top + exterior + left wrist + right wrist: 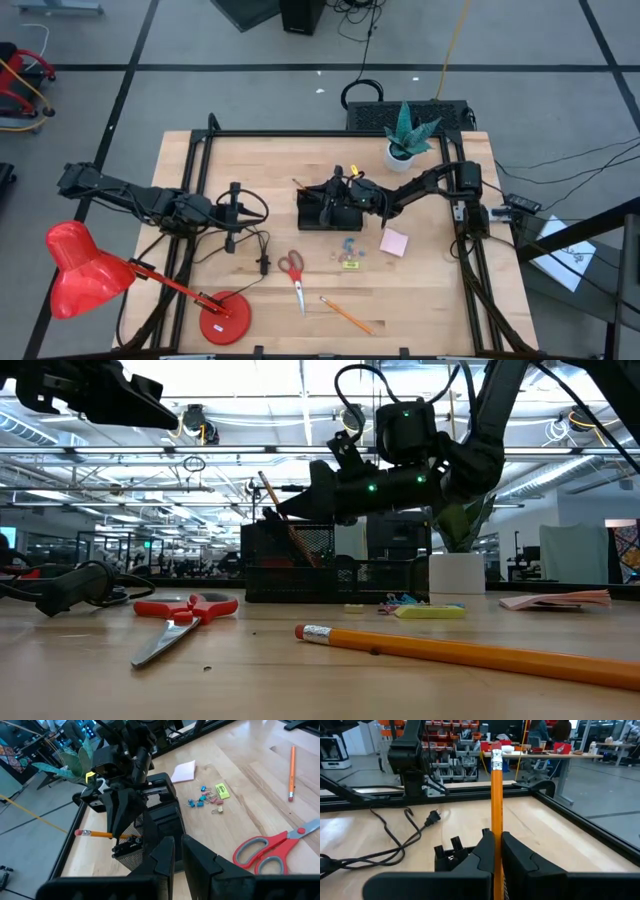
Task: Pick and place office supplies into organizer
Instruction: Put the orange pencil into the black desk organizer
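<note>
Organizer (328,208), a small black mesh tray, sat near the centre of the high view on the pale wood table (430,300), and my right gripper (337,196) hung directly over it. Its two dark fingers were pressed onto one orange pencil (496,815), which stood upright between them in the right wrist view, pink eraser and metal band uppermost. In the low view that gripper showed just above the tray's taller wire compartment.

I counted two pencils in all: the gripped one, leaning out of the organizer's upper-left corner, and a second (346,315) lying flat at lower centre of the high view. One pair of red-handled scissors (293,275) with steel blades lay below the organizer, left of that loose pencil. A small cluster of blue clips (347,245) lay just under the tray's lower right; I could not count them. Beside them sat one small yellow block (350,264), and to their right one square pink sticky pad (394,242).

My left gripper (232,213) waited at centre-left of the high view, well apart from the tray; its fingers looked nearly together with nothing between them.
</note>
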Controlling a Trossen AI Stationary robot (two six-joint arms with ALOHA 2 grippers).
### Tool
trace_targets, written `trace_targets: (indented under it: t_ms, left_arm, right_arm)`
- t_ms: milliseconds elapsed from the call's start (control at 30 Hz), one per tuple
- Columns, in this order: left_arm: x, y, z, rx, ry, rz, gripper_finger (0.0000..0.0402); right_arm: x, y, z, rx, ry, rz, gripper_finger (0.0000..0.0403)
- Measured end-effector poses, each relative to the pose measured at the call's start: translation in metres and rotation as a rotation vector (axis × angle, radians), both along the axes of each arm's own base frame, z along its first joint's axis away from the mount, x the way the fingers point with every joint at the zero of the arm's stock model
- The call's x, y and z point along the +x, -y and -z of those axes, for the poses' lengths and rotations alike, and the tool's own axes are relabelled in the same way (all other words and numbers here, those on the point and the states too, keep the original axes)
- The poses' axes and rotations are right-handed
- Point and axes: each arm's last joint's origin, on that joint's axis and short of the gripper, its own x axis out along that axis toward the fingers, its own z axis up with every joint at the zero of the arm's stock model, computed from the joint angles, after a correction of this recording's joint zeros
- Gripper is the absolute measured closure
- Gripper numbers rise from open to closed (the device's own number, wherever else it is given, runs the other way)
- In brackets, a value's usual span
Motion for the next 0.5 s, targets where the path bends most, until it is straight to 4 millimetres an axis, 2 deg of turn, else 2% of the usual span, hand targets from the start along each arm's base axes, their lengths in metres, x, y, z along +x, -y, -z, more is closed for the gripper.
trace_targets:
  t_ms: [100, 333, 500]
  left_arm:
    - [-0.0001, 0.0, 0.0002, 0.001, -0.002, 0.0, 0.0357]
    - [-0.0001, 0.0, 0.0002, 0.0, -0.002, 0.0, 0.0357]
    - [-0.0001, 0.0, 0.0002, -0.003, -0.002, -0.001, 0.0357]
  right_arm:
    - [0.0003, -0.0028, 0.0001, -0.006, 0.0, -0.007, 0.0371]
    - [0.0002, -0.0036, 0.0005, 0.029, 0.007, -0.004, 0.0296]
    - [0.0001, -0.0051, -0.0025, 0.023, 0.009, -0.012, 0.027]
